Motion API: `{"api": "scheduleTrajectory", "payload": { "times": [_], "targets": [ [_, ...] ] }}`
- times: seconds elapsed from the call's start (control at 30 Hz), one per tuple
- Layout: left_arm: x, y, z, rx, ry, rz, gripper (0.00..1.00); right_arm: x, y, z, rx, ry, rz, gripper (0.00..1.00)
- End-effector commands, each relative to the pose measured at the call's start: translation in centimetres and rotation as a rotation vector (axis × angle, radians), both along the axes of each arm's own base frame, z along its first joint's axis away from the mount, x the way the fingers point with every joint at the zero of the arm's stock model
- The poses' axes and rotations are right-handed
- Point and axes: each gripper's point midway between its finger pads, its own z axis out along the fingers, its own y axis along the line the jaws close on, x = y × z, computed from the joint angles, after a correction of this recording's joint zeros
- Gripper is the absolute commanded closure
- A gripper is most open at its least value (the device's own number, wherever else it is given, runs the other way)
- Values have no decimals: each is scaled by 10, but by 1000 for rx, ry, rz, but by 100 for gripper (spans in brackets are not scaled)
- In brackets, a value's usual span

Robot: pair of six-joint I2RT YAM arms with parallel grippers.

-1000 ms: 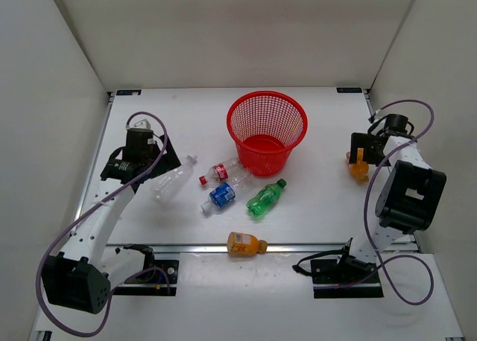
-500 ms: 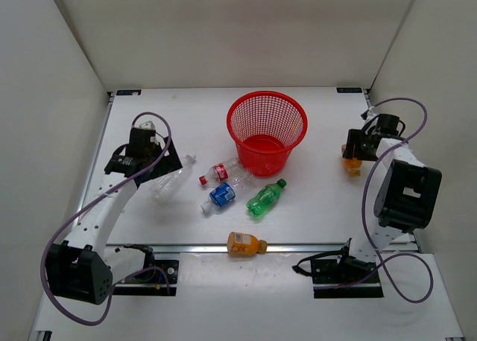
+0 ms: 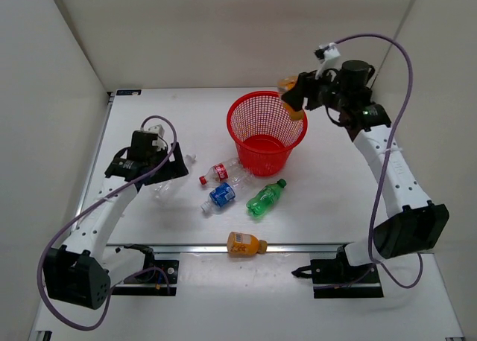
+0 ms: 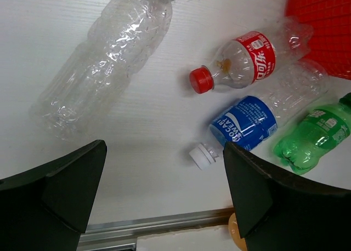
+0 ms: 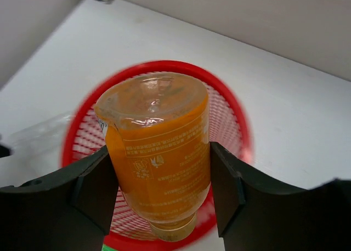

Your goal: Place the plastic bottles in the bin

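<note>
The red mesh bin (image 3: 240, 136) stands at the table's back centre. My right gripper (image 3: 297, 97) is shut on an orange-filled bottle (image 5: 159, 147), held cap-down above the bin's right rim (image 5: 233, 111). My left gripper (image 4: 164, 199) hangs open over the table, nothing between its fingers. Just beyond it lies a clear bottle (image 4: 104, 64). To its right lie a red-label bottle (image 4: 247, 62), a blue-label bottle (image 4: 247, 125) and a green bottle (image 4: 312, 136). In the top view these lie in front of the bin, and a second orange bottle (image 3: 246, 244) rests near the front rail.
White walls close in the table at the left, back and right. An aluminium rail (image 3: 186, 247) runs along the near edge. The right arm's purple cable (image 3: 395, 65) loops high near the right wall.
The right arm has lifted the orange bottle from the table's right side and swung it up and left, over the bin's rim. The left gripper has shifted slightly right and stays open.
</note>
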Motion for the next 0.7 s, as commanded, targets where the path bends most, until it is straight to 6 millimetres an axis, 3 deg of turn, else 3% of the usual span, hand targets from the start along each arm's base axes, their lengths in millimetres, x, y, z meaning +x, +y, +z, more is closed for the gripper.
{"api": "scheduleTrajectory", "payload": {
  "times": [0.0,0.13,0.17,0.23,0.3,0.33,0.37,0.4,0.5,0.53,0.67],
  "targets": [
    [-1,6,3,49,2,-2,1,-16,57,12,91,-25,172,80],
    [8,15,-10,61,34,23,1,-19,88,-7,106,3,250,70],
    [14,18,-5,54,30,35,1,-20,95,-10,98,2,263,64],
    [21,22,-14,93,68,30,1,-21,104,-17,70,3,284,51],
    [36,30,-9,142,58,17,1,-22,110,-19,36,9,300,30],
    [39,32,-16,166,92,-1,1,-21,109,-8,32,-13,303,12],
    [45,30,-7,162,82,-30,1,-25,110,-10,29,13,313,6],
    [50,30,-12,184,106,-85,1,-24,109,-7,25,12,312,1],
    [63,33,-26,220,139,-154,2,-29,96,9,38,-20,298,1],
    [67,35,-37,201,165,-158,1,-31,93,4,43,-3,294,0],
    [57,26,-70,138,254,-202,2,-42,70,4,47,-14,256,0]
  ]
}}
